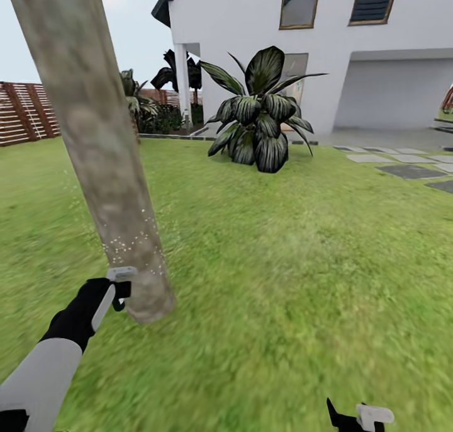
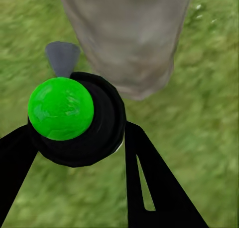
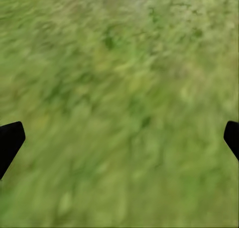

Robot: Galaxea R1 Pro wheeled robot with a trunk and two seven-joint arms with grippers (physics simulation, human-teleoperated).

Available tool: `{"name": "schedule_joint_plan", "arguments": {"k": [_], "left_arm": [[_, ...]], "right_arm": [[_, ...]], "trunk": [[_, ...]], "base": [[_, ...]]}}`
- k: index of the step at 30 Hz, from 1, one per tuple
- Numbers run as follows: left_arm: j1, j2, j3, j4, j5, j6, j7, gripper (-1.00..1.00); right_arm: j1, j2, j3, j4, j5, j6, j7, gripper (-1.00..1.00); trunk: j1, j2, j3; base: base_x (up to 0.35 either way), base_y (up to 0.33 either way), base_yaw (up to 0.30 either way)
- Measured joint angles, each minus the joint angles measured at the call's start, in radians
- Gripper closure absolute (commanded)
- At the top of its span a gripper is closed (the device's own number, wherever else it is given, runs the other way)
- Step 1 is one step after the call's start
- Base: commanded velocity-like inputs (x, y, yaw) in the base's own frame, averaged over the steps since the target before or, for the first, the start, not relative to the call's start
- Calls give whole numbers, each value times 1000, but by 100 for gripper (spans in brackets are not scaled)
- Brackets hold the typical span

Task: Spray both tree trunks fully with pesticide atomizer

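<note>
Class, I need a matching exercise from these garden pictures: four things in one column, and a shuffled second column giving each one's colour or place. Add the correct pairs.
Things:
1. tree trunk
2. atomizer
3. left gripper
4. broad-leaved plant

Descriptions:
A. in front of the white house
B. black with a bright green round top
C. mottled grey-brown, flecked with whitish pesticide specks low down
D. close beside the trunk's base

Pairs: 1-C, 2-B, 3-D, 4-A

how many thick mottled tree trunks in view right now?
1. The tree trunk leans up through the head view's left, its base in the grass beside the left gripper, which holds the pesticide atomizer. The second tree's trunk is likely outside the frame.
</note>
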Motion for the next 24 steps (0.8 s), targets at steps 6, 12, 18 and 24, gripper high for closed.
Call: {"name": "schedule_joint_plan", "arguments": {"k": [6, 12, 18, 24], "left_arm": [[5, 4, 0, 44, -10, -2, -1, 100], [8, 2, -3, 166, -7, -148, -2, 100], [5, -60, -6, 159, -5, -149, 0, 100], [5, -55, -5, 160, -11, -150, -1, 100]], "right_arm": [[0, -1, 0, 0, 0, 1, 0, -100], [0, -1, 0, 0, 0, 1, 0, -100], [0, -1, 0, 0, 0, 1, 0, -100], [0, -1, 0, 0, 1, 1, 0, -100]], "trunk": [[0, 0, 0], [0, 0, 0], [0, 0, 0], [0, 0, 0]], "base": [[19, -14, 37], [0, 0, 0], [182, 0, 0], [282, -98, 0]]}}
